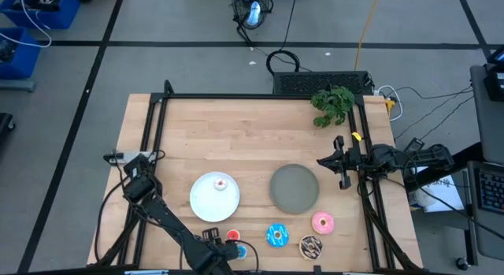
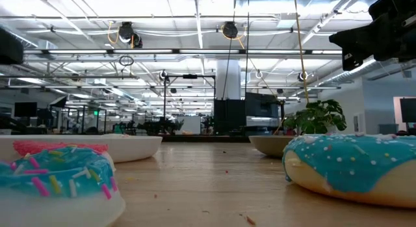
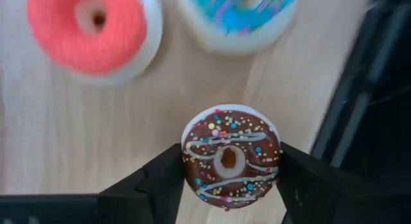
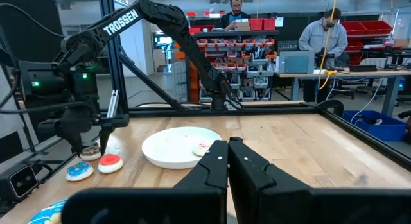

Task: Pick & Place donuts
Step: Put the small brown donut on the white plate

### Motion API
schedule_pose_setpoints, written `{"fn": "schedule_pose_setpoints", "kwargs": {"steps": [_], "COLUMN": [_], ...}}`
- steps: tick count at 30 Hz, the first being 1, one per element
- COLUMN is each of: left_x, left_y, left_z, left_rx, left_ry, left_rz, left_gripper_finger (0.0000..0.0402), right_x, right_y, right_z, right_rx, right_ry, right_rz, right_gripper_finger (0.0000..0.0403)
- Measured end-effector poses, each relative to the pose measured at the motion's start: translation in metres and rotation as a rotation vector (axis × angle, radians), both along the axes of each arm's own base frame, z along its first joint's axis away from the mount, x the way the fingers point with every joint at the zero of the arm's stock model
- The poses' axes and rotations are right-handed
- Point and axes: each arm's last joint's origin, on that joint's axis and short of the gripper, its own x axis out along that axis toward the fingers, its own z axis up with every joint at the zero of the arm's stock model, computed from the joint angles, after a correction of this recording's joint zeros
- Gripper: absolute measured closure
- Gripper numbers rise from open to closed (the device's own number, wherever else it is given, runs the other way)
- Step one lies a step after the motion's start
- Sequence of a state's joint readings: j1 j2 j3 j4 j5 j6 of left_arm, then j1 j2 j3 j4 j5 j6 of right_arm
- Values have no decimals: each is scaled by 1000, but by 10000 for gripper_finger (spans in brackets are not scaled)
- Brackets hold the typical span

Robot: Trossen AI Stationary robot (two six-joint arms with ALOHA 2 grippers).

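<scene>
From above: white plate (image 1: 214, 197) near the middle of the wooden table (image 1: 236, 141), with a tiny whitish-pink donut (image 1: 221, 183) lying on it; grey plate (image 1: 294, 187) just beside it; blue donut (image 1: 276, 235), brown sprinkled donut (image 1: 311, 245) and pink donut (image 1: 322, 222) nearer the table's front edge than the grey plate; tiny red donut (image 1: 233, 235) in front of the white plate, with the left gripper (image 1: 228, 247) low beside it; right gripper (image 1: 337, 161) parked beyond the grey plate, near a green plant (image 1: 332, 104). At table height: two blue-iced donuts close up, white plate behind. Past the left wrist: fingers (image 3: 151, 185) part open on both sides of a tiny brown donut (image 3: 230, 157), not yet holding it, with red and tiny blue donut (image 3: 237, 15) lying on the wood just beyond. Past the right wrist: fingers closed together, empty, white plate ahead, two people at benches far behind.
</scene>
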State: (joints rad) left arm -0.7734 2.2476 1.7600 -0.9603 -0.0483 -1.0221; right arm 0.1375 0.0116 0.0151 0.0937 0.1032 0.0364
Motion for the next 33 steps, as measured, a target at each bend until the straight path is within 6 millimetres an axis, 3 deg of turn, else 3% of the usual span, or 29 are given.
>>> {"fn": "schedule_pose_setpoints", "kwargs": {"steps": [8,11,18,24,28,33], "left_x": [1,0,-10,-40,-57,-65], "left_y": [5,10,33,69,94,109], "left_z": [1,12,82,147,172,181], "left_rx": [14,13,-13,70,122,182], "left_ry": [27,52,-58,-147,-140,-123], "left_rz": [-18,-39,-59,47,133,157], "left_gripper_finger": [207,210,200,211,228,243], "right_x": [0,0,0,0,0,0], "right_y": [0,0,0,0,0,0], "right_z": [0,0,1,1,3,5], "right_rx": [-22,-22,-20,-20,-17,-15], "right_ry": [0,-1,-13,-15,-37,-49], "right_rz": [-2,-2,-2,-2,-2,-2], "right_gripper_finger": [403,403,403,403,403,403]}}
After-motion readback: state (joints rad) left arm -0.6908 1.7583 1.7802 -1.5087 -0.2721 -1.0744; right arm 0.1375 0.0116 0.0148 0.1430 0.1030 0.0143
